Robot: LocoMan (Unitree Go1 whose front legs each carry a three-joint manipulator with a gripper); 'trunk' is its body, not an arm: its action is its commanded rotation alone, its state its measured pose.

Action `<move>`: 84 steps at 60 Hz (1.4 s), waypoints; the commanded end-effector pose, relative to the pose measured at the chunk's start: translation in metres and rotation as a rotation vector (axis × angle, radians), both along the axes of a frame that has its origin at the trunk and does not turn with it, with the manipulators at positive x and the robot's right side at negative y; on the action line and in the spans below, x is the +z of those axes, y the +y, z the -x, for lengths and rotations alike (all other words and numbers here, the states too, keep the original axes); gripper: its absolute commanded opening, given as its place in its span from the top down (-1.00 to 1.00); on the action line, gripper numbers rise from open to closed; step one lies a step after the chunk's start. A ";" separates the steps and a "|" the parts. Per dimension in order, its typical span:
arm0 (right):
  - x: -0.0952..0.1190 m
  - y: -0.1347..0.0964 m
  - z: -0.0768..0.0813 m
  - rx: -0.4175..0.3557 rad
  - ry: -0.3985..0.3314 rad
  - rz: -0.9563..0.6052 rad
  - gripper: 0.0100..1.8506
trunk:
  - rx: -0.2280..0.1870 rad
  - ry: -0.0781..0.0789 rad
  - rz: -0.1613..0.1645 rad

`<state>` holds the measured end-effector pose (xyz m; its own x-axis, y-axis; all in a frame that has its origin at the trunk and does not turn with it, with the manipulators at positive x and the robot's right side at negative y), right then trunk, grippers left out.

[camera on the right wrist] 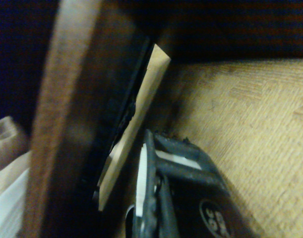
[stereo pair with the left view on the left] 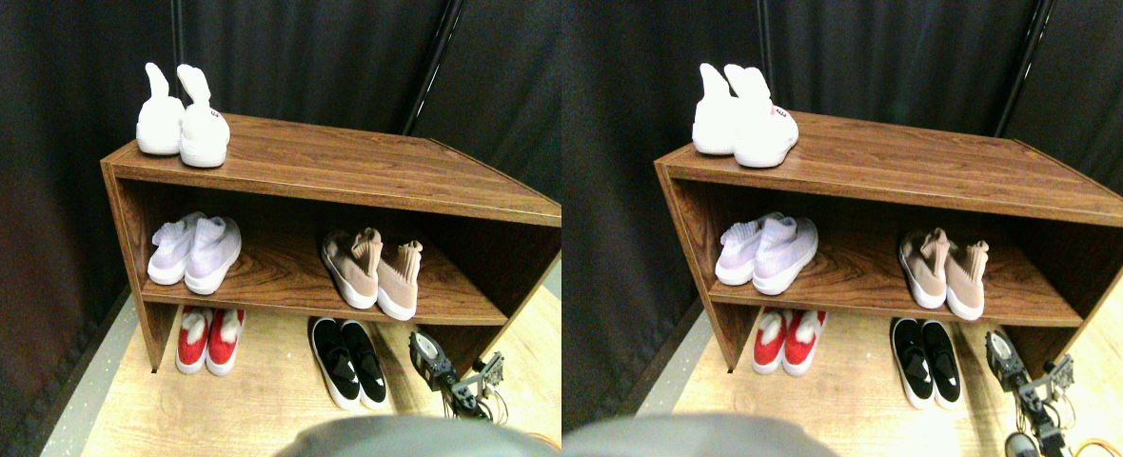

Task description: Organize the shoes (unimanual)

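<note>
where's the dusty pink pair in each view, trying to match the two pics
Stereo pair view: the dusty-pink pair stands on the right part of the middle shelf, above the black slip-ons.
Wrist view: only a pale pink and white edge shows, probably one of this pair.
Shared landmark: the wooden shelf board.

Dark wood-grain shelf unit [stereo pair with the left view on the left: 352, 162], one inner shelf [stereo pair with the left view on the left: 285, 276], open front. Light wood-pattern floor [stereo pair with the left view on the left: 266, 400] beneath. Black curtain [stereo pair with the left view on the left: 314, 48] behind; dark pole [stereo pair with the left view on the left: 433, 67] leaning at rear right. Grey speckled floor strip [stereo pair with the left view on the left: 71, 400] at left.
</note>
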<state>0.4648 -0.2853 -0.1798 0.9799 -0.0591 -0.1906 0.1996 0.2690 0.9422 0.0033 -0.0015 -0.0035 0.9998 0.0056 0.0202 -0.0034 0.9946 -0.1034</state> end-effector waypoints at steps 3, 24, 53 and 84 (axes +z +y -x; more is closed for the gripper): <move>0.019 0.007 0.013 0.048 -0.071 0.023 0.94 | -0.007 -0.034 -0.002; 0.059 0.010 0.065 0.119 -0.166 0.072 0.94 | -0.040 -0.080 -0.026; 0.118 0.019 0.101 0.254 -0.365 0.133 0.94 | -0.055 -0.133 -0.035; 0.115 0.032 0.102 0.250 -0.370 0.107 0.94 | -0.056 -0.119 -0.031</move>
